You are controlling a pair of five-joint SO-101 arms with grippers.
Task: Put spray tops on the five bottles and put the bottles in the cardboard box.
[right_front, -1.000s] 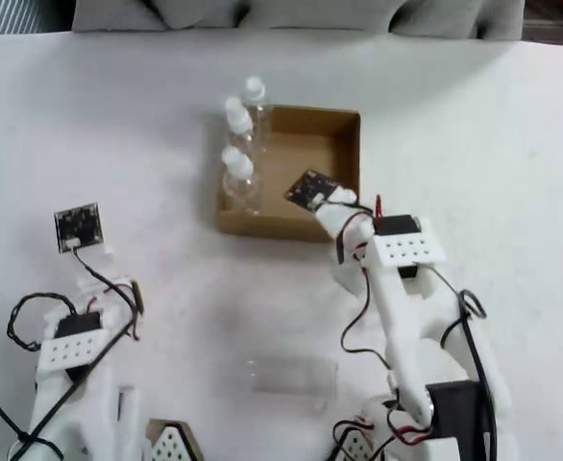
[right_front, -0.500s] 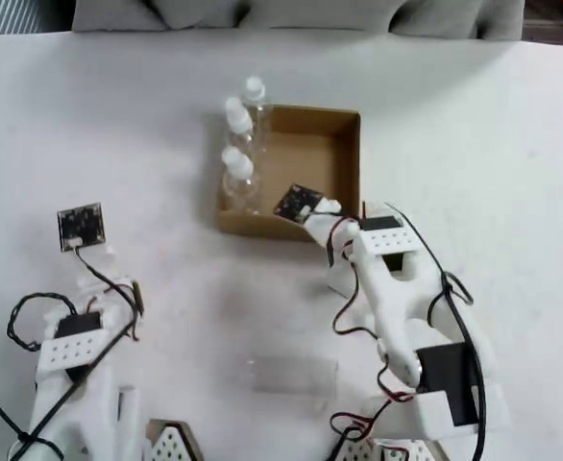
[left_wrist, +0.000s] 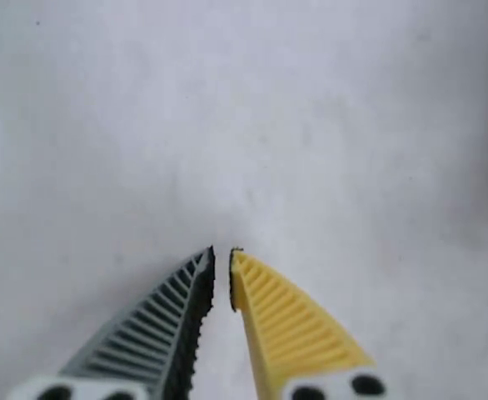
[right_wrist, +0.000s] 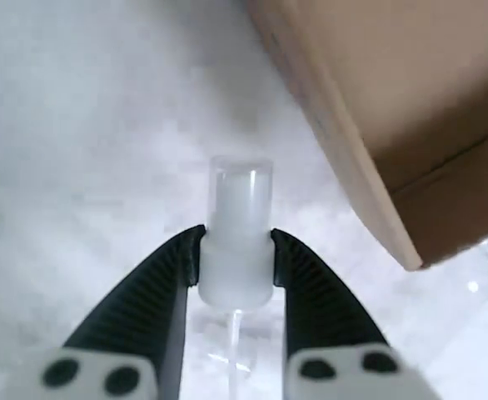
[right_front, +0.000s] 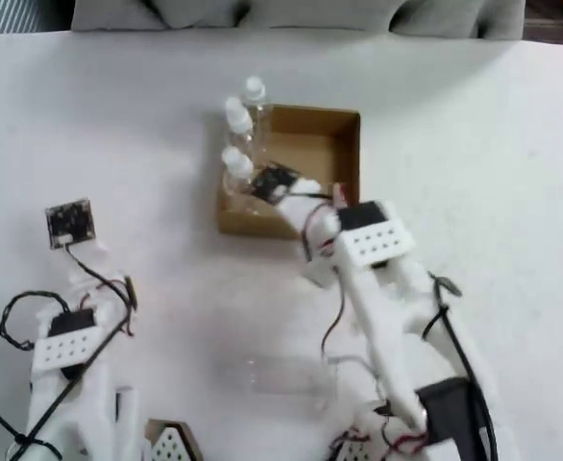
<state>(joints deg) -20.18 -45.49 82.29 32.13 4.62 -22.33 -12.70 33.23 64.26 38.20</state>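
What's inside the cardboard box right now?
Clear bottles with spray tops stand along one side of the cardboard box, with bare floor beside them. The right arm covers the near part, so that is hidden.

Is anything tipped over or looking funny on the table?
Yes. One clear bottle lies on its side on the table, apart from the cardboard box, while the other bottles stand upright at the box's edge.

White arms (right_front: 397,317) trail black and red cables (right_front: 334,312); left hand (left_wrist: 221,252) has grey and yellow fingers, right hand (right_wrist: 236,242) black.
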